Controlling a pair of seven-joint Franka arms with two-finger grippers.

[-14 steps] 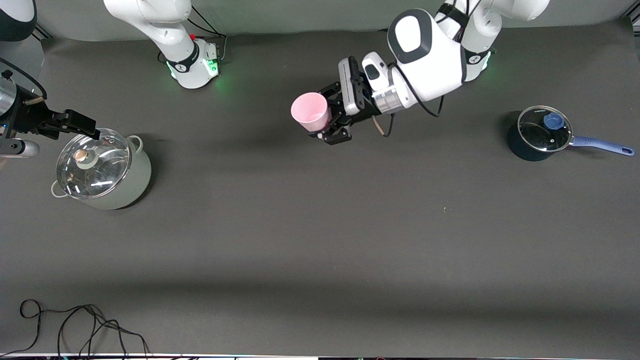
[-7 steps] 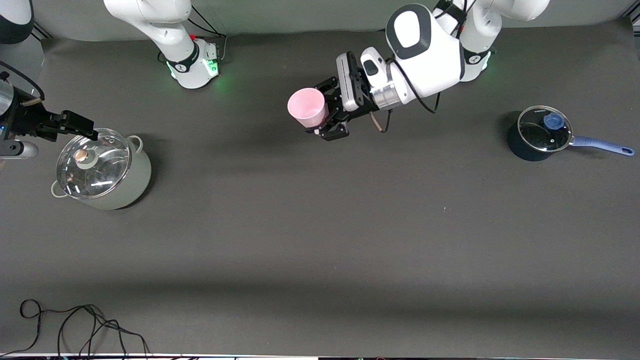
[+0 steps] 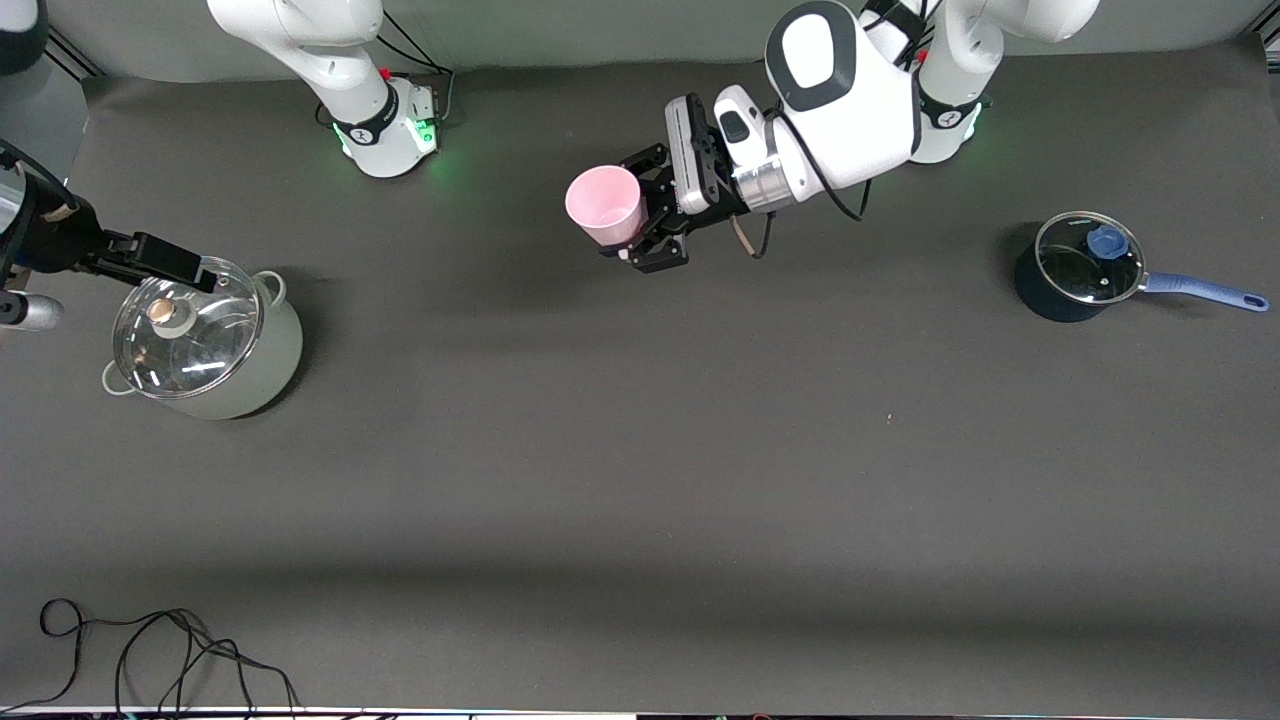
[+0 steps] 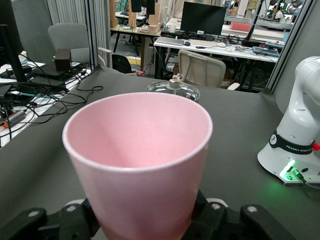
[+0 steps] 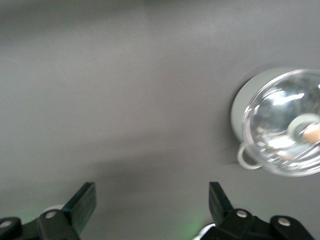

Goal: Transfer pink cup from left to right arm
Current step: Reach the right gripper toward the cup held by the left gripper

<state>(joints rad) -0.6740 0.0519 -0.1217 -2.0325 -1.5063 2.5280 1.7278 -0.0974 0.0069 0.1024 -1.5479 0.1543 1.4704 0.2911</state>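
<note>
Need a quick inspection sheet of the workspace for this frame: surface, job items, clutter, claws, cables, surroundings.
Surface: dark table mat, flat.
Job's things: pink cup held off the table, empty.
Clutter: lidded pale pot at the right arm's end; lidded dark saucepan, blue handle, on the left arm's side.
Claws: left claw shut on the cup over mid-table; right claw open high over bare table beside the pale pot.
Cables: loose black cable at the table edge nearest the front camera.
Surroundings: office desks, chairs, monitors.
</note>
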